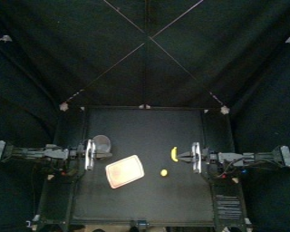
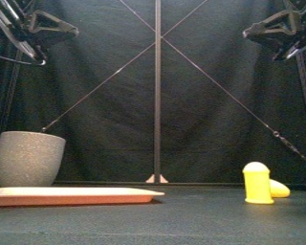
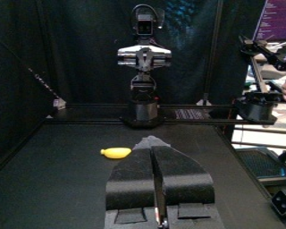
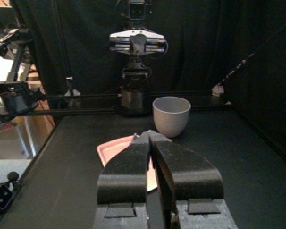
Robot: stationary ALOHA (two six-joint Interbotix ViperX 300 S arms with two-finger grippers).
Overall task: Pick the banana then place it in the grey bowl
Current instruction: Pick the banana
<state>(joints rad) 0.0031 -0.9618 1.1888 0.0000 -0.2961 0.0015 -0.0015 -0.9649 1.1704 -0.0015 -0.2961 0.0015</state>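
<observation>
A tall grey speckled cup (image 1: 101,143) stands on the left of the black table (image 1: 148,122). A flat pink tray (image 1: 124,170) lies just in front of the cup. The yellow toy banana (image 1: 174,154) lies flat and loose well to the cup's right, with a small upright yellow toy (image 1: 165,171) near it. The left gripper (image 3: 155,143) hangs above the cup, and the right gripper (image 4: 152,136) is far to its right, past the banana. Both are held high, which I read as a parked pose with the pick not yet begun. All 4 jaws are pressed together in 2 closed pairs, gripping and touching nothing. Being nearer the banana, the right arm seems the likelier picker.
</observation>
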